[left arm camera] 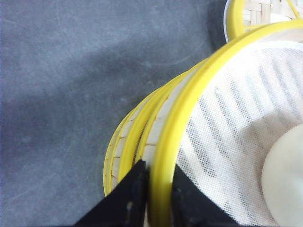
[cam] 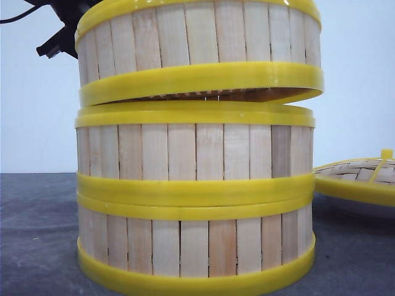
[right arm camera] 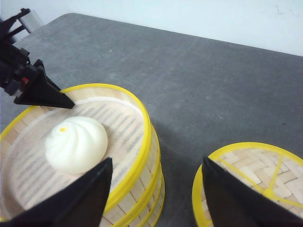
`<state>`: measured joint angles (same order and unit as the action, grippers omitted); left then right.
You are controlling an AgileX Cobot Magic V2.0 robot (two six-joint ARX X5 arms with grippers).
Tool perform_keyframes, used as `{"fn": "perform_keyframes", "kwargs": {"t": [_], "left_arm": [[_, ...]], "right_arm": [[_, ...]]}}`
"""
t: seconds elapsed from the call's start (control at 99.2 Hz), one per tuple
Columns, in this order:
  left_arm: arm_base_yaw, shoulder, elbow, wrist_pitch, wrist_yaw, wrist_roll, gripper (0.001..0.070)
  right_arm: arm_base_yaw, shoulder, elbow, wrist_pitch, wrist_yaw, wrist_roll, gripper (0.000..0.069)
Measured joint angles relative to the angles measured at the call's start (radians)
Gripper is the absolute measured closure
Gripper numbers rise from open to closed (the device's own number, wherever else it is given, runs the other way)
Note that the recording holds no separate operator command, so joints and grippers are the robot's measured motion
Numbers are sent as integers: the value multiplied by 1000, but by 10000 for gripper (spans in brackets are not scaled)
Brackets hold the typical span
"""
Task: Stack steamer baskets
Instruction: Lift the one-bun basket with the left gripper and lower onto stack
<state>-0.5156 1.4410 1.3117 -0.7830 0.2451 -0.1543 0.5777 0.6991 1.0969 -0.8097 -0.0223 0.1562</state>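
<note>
The left gripper pinches the rim of the top steamer basket, holding it tilted just above the two stacked baskets; the right gripper hangs spread wide, empty, between stack and woven lid.

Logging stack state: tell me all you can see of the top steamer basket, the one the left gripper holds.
The top steamer basket is round, with vertical light wooden slat walls and thick yellow plastic rims. It hangs tilted above the two stacked baskets, with a gap showing under its right side. Inside, a white mesh liner carries one white steamed bun. The left gripper pinches its top rim, one black finger inside the wall and one outside. The right gripper is open and clear of it.
</note>
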Motion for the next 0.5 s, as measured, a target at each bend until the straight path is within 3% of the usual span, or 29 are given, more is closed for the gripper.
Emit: {"fn": "perform_keyframes", "kwargs": {"t": [0.262, 0.504], "left_arm": [[0, 6, 1, -2, -52, -3, 672], [0, 13, 1, -5, -55, -2, 672]], "right_arm": [[0, 0, 0, -5, 0, 2, 322], [0, 0, 0, -4, 0, 2, 322]]}}
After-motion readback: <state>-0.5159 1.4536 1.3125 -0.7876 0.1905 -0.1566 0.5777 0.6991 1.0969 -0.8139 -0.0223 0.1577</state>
